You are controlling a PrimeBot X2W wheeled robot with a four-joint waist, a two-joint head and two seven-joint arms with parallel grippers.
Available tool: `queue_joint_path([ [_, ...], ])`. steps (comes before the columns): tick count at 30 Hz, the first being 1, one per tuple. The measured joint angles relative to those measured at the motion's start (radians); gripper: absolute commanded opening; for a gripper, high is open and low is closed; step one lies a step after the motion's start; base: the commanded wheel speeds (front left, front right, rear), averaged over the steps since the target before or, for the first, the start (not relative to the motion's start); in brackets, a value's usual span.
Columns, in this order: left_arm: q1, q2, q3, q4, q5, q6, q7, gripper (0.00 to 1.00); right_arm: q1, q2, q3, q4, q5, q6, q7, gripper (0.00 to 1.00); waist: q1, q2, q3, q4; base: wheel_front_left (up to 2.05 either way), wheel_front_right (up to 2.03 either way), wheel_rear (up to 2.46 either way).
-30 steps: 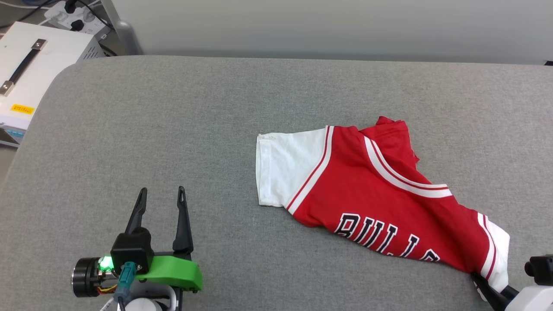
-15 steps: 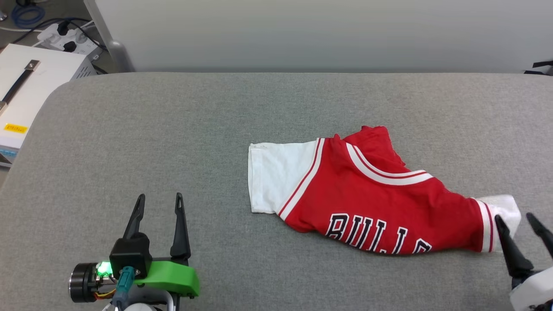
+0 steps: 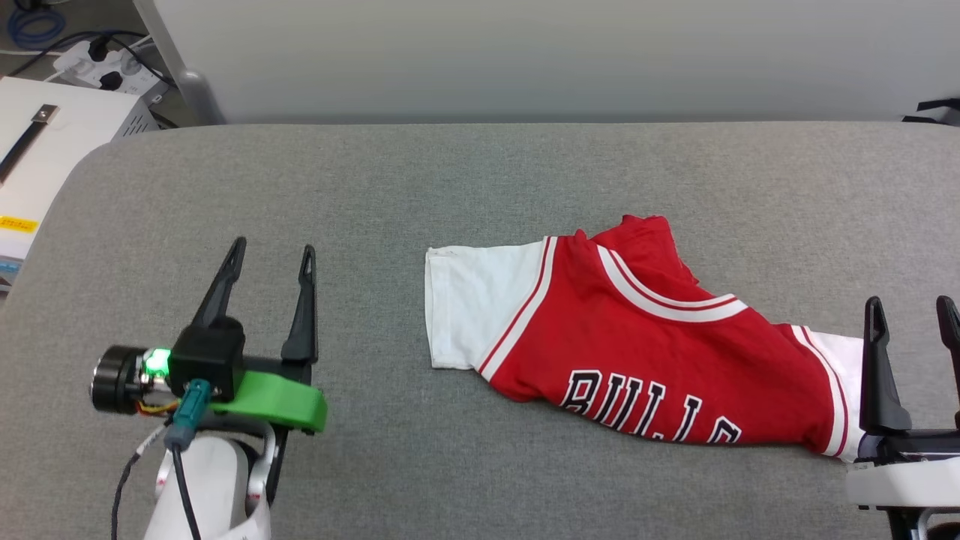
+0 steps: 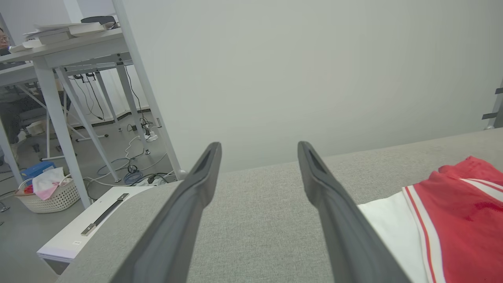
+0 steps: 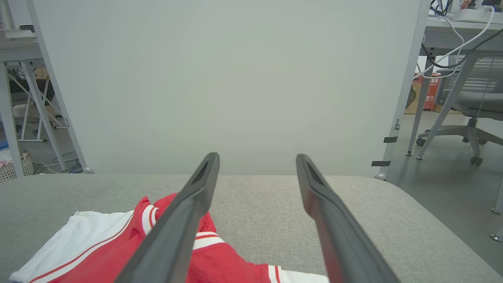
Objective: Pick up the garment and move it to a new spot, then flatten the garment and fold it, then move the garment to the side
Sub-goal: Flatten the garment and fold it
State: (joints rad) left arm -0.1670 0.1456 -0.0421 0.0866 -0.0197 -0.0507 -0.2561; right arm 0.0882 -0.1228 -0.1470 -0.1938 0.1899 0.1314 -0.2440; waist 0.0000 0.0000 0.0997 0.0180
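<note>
While the garment (image 3: 645, 352) lies rumpled on the counter (image 3: 450, 187), the left hand (image 3: 273, 246) and right hand (image 3: 909, 301) stand spread and empty, so flattening, folding and setting aside appear outstanding.

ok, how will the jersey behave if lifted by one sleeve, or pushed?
Probably floppy: the garment lies bunched and creased, so it should drape from the pinched point. Likely light, being thin cloth. Pushed, it would probably wrinkle rather than slide; the grey table cover looks textured.
</note>
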Motion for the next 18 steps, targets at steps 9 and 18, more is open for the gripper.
queue_joint_path([
  [9,-0.319,0.113,-0.115,0.143,-0.092,-0.074,0.101,1.00,-0.013,0.045,0.083,0.003,-0.045,0.000,-0.009,1.00,0.0000,0.0000,0.053,-0.015,0.00,0.00,0.00],
  [18,-0.598,0.267,-0.447,0.214,-0.444,-0.077,0.512,1.00,-0.082,0.053,0.124,0.013,-0.050,0.000,-0.009,1.00,0.0000,0.0000,0.141,-0.048,0.00,0.00,0.00],
])
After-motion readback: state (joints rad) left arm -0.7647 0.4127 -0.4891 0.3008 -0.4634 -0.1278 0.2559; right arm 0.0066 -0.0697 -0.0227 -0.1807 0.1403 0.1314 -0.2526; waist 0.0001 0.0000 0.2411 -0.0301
